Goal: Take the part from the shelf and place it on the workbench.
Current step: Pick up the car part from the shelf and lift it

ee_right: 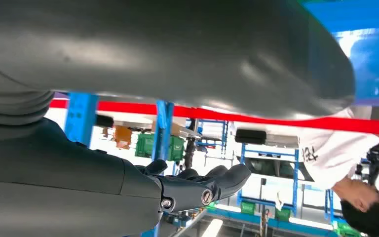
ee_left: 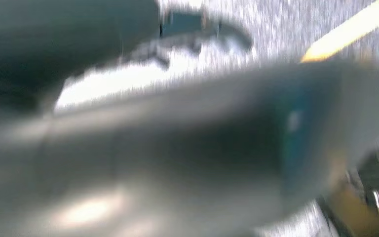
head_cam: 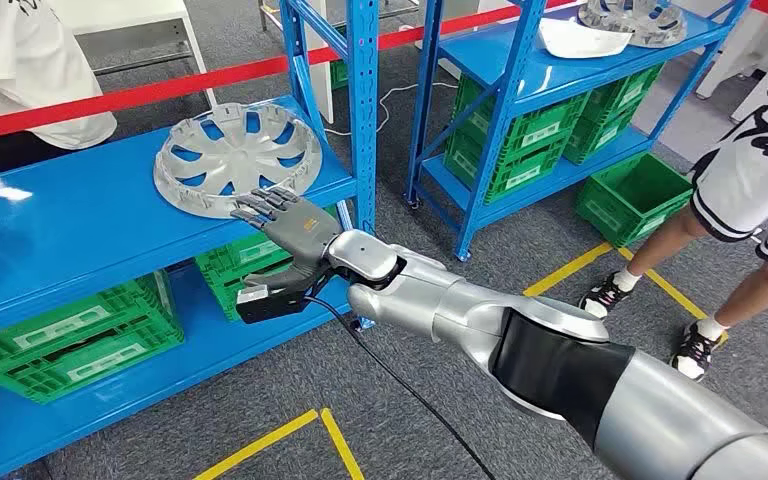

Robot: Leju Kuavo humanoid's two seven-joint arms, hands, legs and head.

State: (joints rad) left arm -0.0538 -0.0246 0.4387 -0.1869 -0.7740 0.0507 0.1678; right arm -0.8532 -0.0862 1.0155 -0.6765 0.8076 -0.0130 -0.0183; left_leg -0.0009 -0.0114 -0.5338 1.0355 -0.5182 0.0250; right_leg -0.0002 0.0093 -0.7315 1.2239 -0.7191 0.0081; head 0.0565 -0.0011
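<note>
A silver-grey wheel cover point(head_cam: 235, 155) lies flat on the top board of the blue shelf point(head_cam: 90, 215) in the head view. My right hand point(head_cam: 285, 230) reaches in from the lower right, its fingers stretched out and apart at the cover's near rim, holding nothing. In the right wrist view the dark fingers point(ee_right: 197, 185) are spread under the thick grey thumb point(ee_right: 177, 49) with nothing between them. The left wrist view is a heavy blur: a grey bulk of my left hand point(ee_left: 177, 163) over speckled floor, its fingers not readable.
A blue upright post point(head_cam: 364, 100) stands just right of my hand. Green crates point(head_cam: 70, 340) sit on the lower shelf. A second rack point(head_cam: 560, 80) holds another wheel cover point(head_cam: 632, 20). One person point(head_cam: 20, 70) is behind the shelf, another point(head_cam: 750, 190) stands at right. Red tape point(head_cam: 210, 80) crosses behind.
</note>
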